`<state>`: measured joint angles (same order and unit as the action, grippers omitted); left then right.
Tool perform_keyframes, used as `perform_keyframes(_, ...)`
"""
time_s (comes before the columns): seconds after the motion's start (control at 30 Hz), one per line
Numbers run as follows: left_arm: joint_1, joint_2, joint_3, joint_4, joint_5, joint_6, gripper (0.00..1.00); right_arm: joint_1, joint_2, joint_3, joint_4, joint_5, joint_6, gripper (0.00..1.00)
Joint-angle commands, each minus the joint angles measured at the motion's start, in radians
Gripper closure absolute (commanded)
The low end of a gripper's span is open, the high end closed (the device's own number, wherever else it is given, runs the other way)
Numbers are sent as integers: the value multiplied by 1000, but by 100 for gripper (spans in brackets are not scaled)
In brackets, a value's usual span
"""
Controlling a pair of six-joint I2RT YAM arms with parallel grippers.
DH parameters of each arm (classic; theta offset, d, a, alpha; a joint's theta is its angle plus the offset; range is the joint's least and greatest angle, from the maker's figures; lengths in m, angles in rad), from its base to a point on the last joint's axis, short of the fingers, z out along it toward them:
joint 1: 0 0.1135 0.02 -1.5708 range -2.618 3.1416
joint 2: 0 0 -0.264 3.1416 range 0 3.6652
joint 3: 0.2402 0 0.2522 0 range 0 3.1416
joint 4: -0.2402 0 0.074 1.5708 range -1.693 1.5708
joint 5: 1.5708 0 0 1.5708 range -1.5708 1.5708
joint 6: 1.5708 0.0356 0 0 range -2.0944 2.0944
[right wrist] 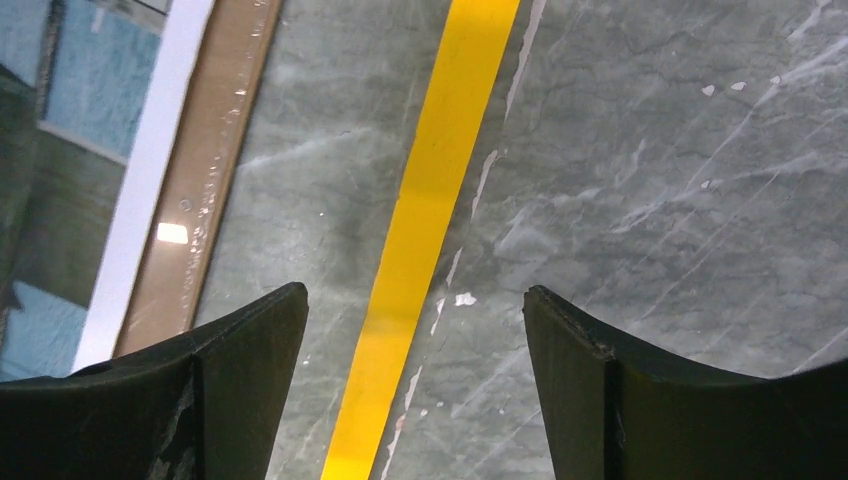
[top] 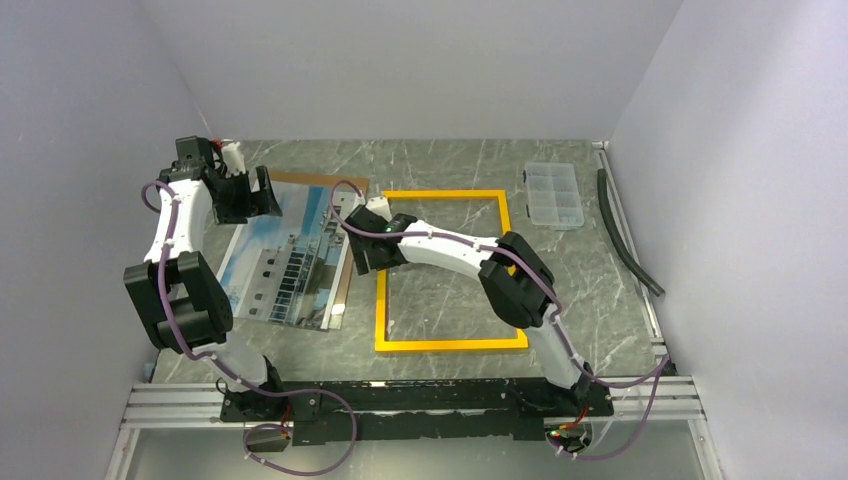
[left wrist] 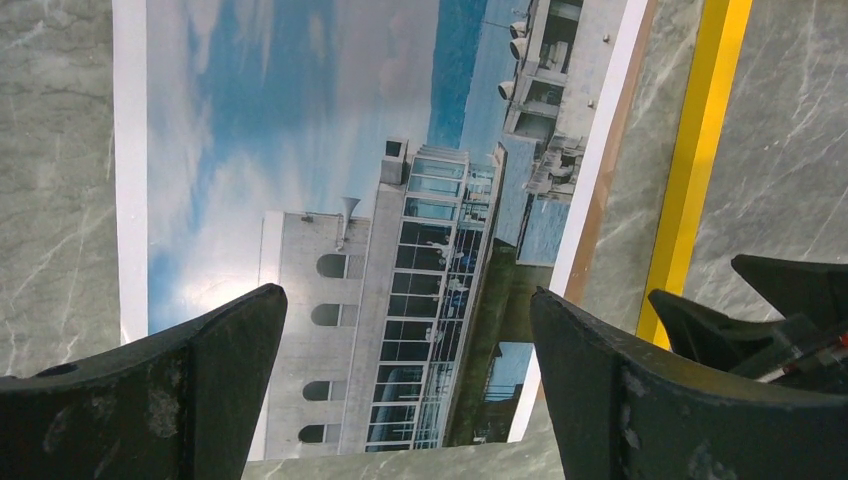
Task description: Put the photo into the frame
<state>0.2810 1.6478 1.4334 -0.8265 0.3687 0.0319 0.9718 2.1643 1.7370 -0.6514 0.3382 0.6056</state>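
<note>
Left gripper (left wrist: 405, 300) and right gripper (right wrist: 415, 292) spread, empty; pinch the thin yellow frame lightly by its side nearest the photo.

Two white-and-black arms stand side by side. The left arm (top: 180, 230) folds up at the elbow and reaches far left; the left gripper (top: 250, 195) points down, jaws spread wide, holding nothing. The right arm (top: 450, 250) stretches low toward the left; the right gripper (top: 372, 250) faces down, jaws apart, empty.
</note>
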Motion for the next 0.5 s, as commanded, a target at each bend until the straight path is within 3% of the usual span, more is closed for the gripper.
perform_keyframes(0.0,5,-21,28,-23,6,22,2,-4,38,44,-22,18,-4,19)
perform_keyframes(0.17,6,-19,36,-41,-1,28,2,-4,92,74,-21,-8,-12,24)
perform_keyframes(0.3,6,-21,33,-43,-2,29,2,-4,116,95,-16,-28,-12,33)
perform_keyframes(0.47,7,-13,20,-46,26,20,2,-4,105,105,-11,-38,6,59)
